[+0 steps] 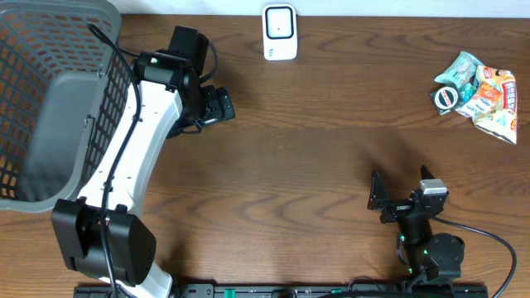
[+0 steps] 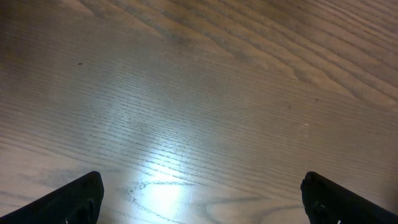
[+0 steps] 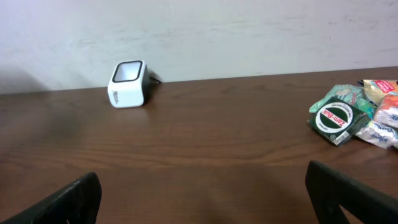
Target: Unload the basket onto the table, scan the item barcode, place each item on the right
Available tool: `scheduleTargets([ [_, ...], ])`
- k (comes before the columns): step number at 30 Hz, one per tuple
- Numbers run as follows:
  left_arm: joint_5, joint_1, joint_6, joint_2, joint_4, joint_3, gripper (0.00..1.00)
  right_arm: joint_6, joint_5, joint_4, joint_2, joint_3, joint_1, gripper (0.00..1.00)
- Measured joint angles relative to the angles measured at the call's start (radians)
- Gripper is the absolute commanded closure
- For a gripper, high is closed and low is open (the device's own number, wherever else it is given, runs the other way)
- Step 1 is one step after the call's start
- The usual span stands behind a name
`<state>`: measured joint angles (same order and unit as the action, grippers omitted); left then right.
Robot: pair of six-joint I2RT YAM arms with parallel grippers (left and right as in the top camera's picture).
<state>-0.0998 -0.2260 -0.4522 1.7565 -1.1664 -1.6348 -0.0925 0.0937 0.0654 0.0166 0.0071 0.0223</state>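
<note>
Overhead view: the snack packets [image 1: 484,95] lie piled at the bench's [image 1: 315,149] far right, with a green Zam-Buk pack [image 3: 336,118] on the pile's left side. The white barcode scanner [image 1: 280,31] stands mid-bench at the far edge. The left fingers [image 2: 74,199] and right fingers [image 3: 68,199] are released, spread wide and grasping nothing. A grey basket [image 1: 33,83] occupies the left.

The green packet [image 3: 336,119] bears a round label reading "Zam-Buk".
</note>
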Motion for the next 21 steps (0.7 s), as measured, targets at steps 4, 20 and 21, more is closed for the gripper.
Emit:
scheduleTargets([
  [4,0.0,0.0,0.0,0.0,0.0,0.0,0.0,0.003,-0.001,0.0,0.0,0.0,-0.009,0.01],
  [20,0.0,0.0,0.0,0.0,0.0,0.0,0.0,0.015,-0.003,0.0,0.0,0.0,-0.035,0.01],
  [21,0.0,0.0,0.0,0.0,0.0,0.0,0.0,0.018,-0.004,0.0,0.0,0.0,-0.035,0.01],
])
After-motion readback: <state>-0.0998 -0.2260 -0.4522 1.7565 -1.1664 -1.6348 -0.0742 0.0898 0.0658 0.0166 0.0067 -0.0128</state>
